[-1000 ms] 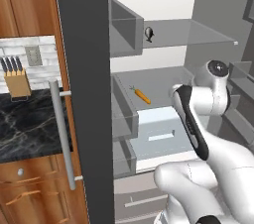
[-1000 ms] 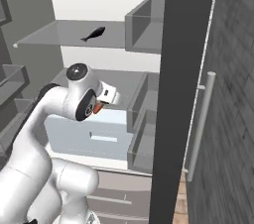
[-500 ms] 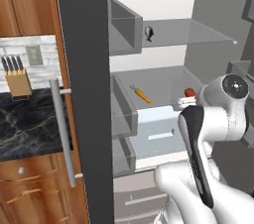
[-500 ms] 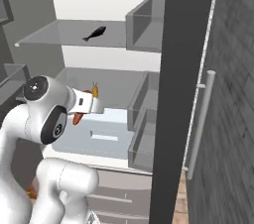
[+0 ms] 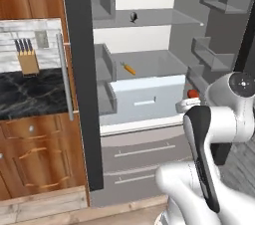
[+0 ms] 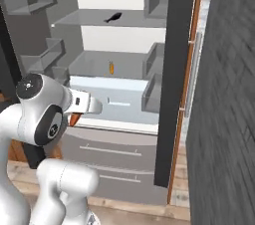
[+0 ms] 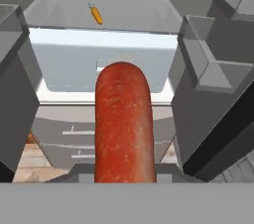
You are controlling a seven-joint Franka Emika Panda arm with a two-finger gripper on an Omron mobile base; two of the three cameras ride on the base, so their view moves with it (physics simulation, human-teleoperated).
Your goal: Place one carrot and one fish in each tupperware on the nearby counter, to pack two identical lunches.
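My gripper (image 5: 189, 98) is shut on the stubby red-orange carrot (image 7: 123, 124), which stands up the middle of the hand view; its tip (image 6: 74, 119) pokes out below the hand in front of the open fridge. A slim orange carrot (image 5: 128, 68) (image 6: 111, 67) (image 7: 96, 15) lies on the middle glass shelf. On the upper shelf lies a dark fish (image 6: 113, 18) (image 5: 133, 17). The black marble counter (image 5: 30, 97) is left of the fridge. The tupperware is out of view.
The fridge door (image 5: 79, 84) stands open between the counter and the shelves, with grey door bins (image 5: 102, 69). A pale crisper drawer (image 5: 147, 97) sits under the carrot shelf. A knife block (image 5: 27, 59) stands on the counter.
The arm has swung back to the right, drawing the held carrot out of the fridge. The whole picture has shifted a little, so the base has moved.
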